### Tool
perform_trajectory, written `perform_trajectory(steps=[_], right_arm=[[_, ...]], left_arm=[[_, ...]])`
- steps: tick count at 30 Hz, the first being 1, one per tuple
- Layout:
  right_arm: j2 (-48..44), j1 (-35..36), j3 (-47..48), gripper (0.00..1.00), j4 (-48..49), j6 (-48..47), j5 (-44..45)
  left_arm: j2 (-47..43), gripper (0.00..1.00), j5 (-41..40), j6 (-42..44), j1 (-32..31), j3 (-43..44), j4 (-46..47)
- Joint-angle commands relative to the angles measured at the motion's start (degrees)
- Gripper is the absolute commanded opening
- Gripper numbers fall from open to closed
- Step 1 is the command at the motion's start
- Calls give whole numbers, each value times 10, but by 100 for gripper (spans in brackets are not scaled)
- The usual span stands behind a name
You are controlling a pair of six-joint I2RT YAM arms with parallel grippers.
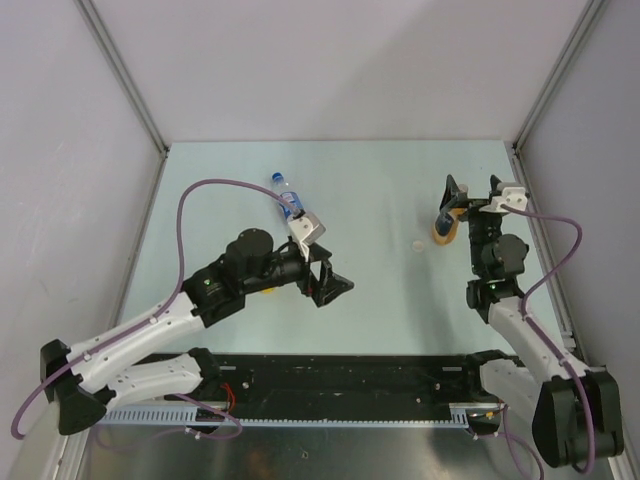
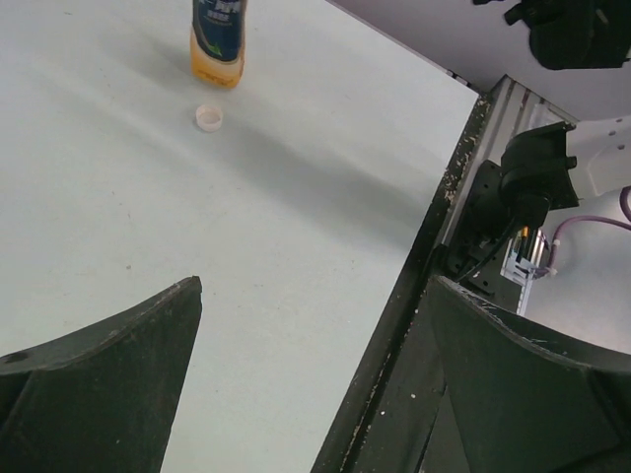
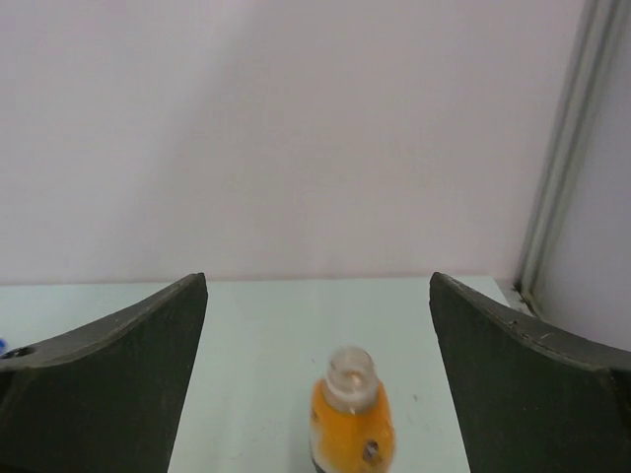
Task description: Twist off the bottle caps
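The orange bottle (image 1: 443,230) with a dark blue label stands at the right. Its neck (image 3: 351,378) is bare, with no cap on it. The pale whitish cap (image 1: 419,246) lies on the table just left of it, and shows in the left wrist view (image 2: 208,118) near the bottle (image 2: 219,39). My right gripper (image 1: 472,188) is open and empty, above the bottle (image 3: 352,424) and apart from it. The clear bottle (image 1: 288,198) lies at the back with its blue cap (image 1: 277,179) on. My left gripper (image 1: 335,280) is open and empty at mid-table. Only a yellow sliver (image 1: 267,291) shows under my left arm.
Pale walls and metal corner posts (image 1: 125,80) enclose the table on three sides. A black rail (image 1: 350,375) runs along the near edge by the arm bases. The table's right edge and the right arm's base (image 2: 523,197) show in the left wrist view.
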Motion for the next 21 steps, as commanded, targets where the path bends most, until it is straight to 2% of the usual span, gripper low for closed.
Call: perform_trajectory(steps=[1, 7, 14, 21], right_arm=[[-48, 16, 55, 99, -97, 15, -85], [-71, 81, 105, 99, -207, 31, -148], [-30, 176, 179, 99, -331, 44, -140], [16, 215, 212, 99, -398, 78, -135]], left_arm=[[-29, 99, -36, -2, 1, 19, -8], [-67, 99, -131, -4, 1, 24, -35], [-117, 99, -291, 21, 1, 57, -112], [-155, 100, -453, 12, 1, 90, -205]])
